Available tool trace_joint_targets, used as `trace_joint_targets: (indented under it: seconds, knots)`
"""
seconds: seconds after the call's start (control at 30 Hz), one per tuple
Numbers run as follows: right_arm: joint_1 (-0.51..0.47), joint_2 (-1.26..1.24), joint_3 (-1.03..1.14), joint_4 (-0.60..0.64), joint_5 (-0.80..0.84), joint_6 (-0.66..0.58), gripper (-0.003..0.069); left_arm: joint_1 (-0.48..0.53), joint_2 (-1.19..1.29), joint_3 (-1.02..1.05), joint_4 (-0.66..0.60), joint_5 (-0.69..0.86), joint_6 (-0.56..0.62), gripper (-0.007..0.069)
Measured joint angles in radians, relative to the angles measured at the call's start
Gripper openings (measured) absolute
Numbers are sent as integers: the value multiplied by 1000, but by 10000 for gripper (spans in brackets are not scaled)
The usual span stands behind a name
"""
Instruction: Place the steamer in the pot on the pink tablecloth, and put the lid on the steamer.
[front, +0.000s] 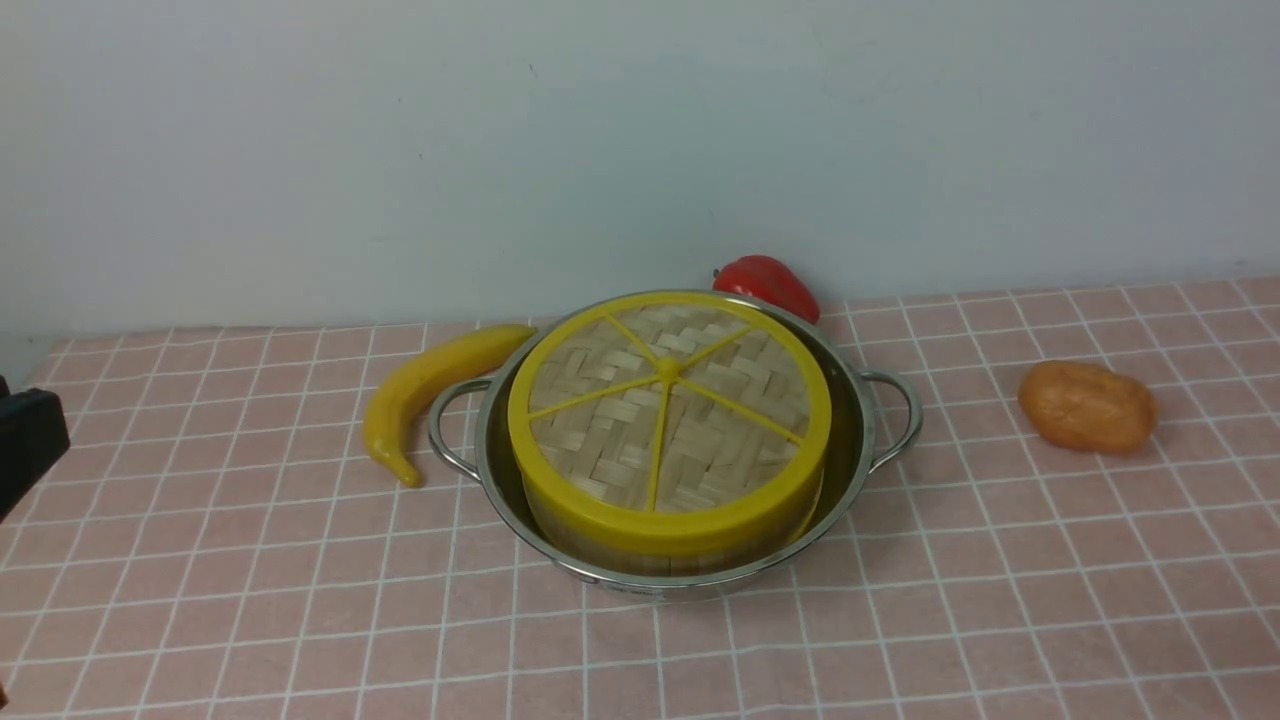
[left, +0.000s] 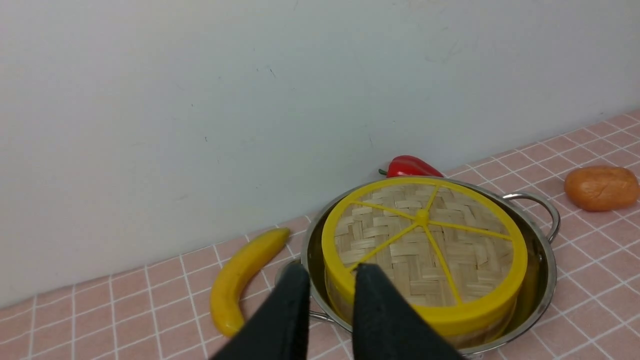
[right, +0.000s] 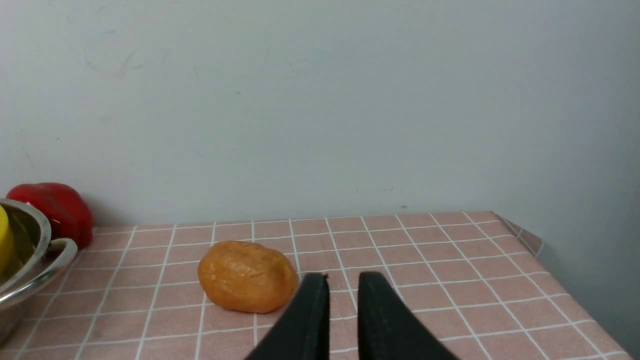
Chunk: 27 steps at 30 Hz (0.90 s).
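Observation:
The shiny steel pot (front: 862, 440) stands on the pink tablecloth (front: 1000, 600) at mid-table. The steamer (front: 650, 562) sits inside it; only its bamboo side wall shows. The woven lid (front: 668, 410) with yellow rim and spokes lies flat on top of the steamer, hiding its contents. In the left wrist view my left gripper (left: 327, 272) is drawn back to the left of the pot (left: 542, 270) and lid (left: 425, 240), jaws close together and empty. My right gripper (right: 342, 280) hangs right of the pot (right: 30, 250), jaws close together and empty.
A yellow banana (front: 430, 390) lies against the pot's left handle. A red pepper (front: 770, 283) sits behind the pot by the wall. An orange-brown potato (front: 1088, 405) lies to the right. The table's right edge (right: 520, 235) shows in the right wrist view.

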Motion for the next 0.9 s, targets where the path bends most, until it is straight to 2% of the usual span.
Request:
trace_joint_targets:
  seconds: [0.33, 0.47, 0.6, 0.7, 0.8, 0.9]
  knots:
    - [0, 0, 0, 0, 0, 1, 166, 0, 0, 0, 3, 0, 5, 149]
    - [0, 0, 0, 0, 0, 1, 178, 19, -18, 19, 57, -5, 40, 160]
    - [0, 0, 0, 0, 0, 1, 194, 171, -103, 182, 111, -79, 31, 169]
    - [0, 0, 0, 0, 0, 1, 202, 281, -189, 382, 116, -160, 2, 169]
    - [0, 0, 0, 0, 0, 1, 209, 337, -289, 557, 119, -232, -21, 174]
    - [0, 0, 0, 1, 0, 1, 218, 346, -403, 708, 120, -310, -34, 181]
